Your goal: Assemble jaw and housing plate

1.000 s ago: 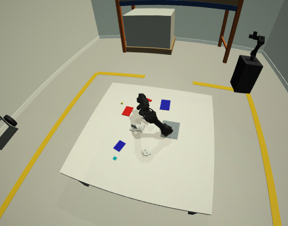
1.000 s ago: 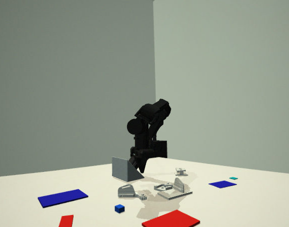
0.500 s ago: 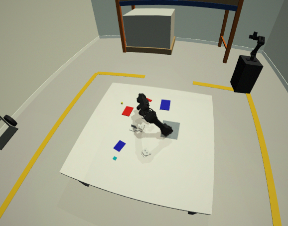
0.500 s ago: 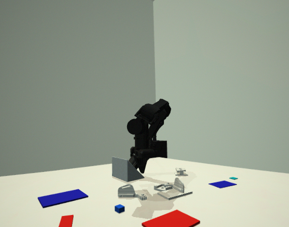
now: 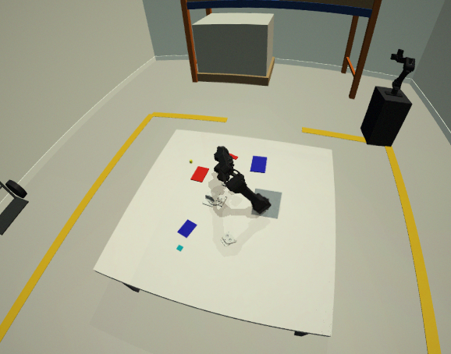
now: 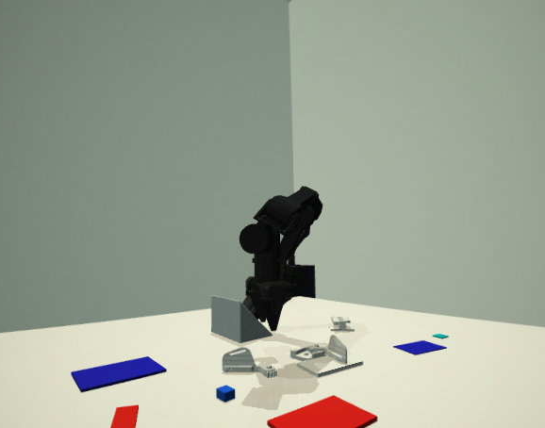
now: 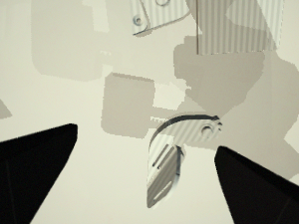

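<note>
Tool [image 5: 225,182] [image 6: 269,324] [image 7: 148,142] was wide open, fingers well apart, nothing between them held. It hung above the counter [image 5: 263,273] [image 6: 176,339] [image 7: 65,104], tips pointing down. The loose jaw [image 6: 239,362] [image 7: 186,129] lay on the counter, toothed end and pin hole visible, not on a pin; in the wrist view it showed between and below the fingertips. From above, the arm [image 5: 245,192] [image 6: 266,255] mostly hid it.

Near it sat the pale base [image 5: 220,205] [image 6: 320,371], with the other jaw [image 6: 309,352] at one side; pin seating too small to tell. A small pale two-level part [image 5: 223,242] [image 6: 340,324] stood apart, farther off; can't tell whether it was the housing plate.

Farther out: blue cube [image 6: 225,393] near the loose jaw, grey wedge [image 6: 225,318] behind it in the exterior view, large red panel [image 5: 200,174] [image 6: 324,415], teal piece [image 5: 179,248] [image 6: 440,336] beside a blue panel [image 5: 187,228] [image 6: 420,347].
</note>
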You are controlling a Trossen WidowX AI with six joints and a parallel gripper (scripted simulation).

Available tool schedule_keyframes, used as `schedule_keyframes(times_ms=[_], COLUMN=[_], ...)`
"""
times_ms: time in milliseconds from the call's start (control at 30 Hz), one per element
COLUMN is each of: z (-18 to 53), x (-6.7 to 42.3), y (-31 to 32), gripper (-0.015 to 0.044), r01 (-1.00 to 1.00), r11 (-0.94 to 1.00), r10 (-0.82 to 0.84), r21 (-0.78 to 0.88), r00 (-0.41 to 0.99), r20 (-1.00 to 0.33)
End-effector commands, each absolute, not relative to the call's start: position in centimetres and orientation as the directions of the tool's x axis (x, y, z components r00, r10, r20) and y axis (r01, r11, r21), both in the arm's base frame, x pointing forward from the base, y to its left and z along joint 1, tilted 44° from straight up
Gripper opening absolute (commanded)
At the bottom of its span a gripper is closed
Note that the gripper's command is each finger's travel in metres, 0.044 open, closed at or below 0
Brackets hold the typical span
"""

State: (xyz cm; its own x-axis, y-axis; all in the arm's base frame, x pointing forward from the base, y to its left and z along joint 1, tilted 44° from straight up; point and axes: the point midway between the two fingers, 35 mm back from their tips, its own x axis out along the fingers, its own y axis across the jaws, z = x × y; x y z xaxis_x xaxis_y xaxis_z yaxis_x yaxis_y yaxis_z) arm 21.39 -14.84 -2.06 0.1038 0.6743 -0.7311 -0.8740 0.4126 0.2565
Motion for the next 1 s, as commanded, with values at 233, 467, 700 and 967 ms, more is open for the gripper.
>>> schedule_keyframes(times_ms=[233,467,700,967], z=[-2.06,-2.06,-2.06,-2.06], x=[21.39,21.39,21.39,21.39], y=[-14.84,-14.84,-14.84,-14.84], gripper=[0.044,0.044,0.044,0.0335], r01=[-0.874,-0.874,-0.874,-0.874], r11=[0.413,0.413,0.413,0.413], r10=[0.674,0.674,0.674,0.674], r21=[0.256,0.256,0.256,0.256], r00=[0.104,0.104,0.104,0.104], r20=[-0.731,-0.731,-0.731,-0.731])
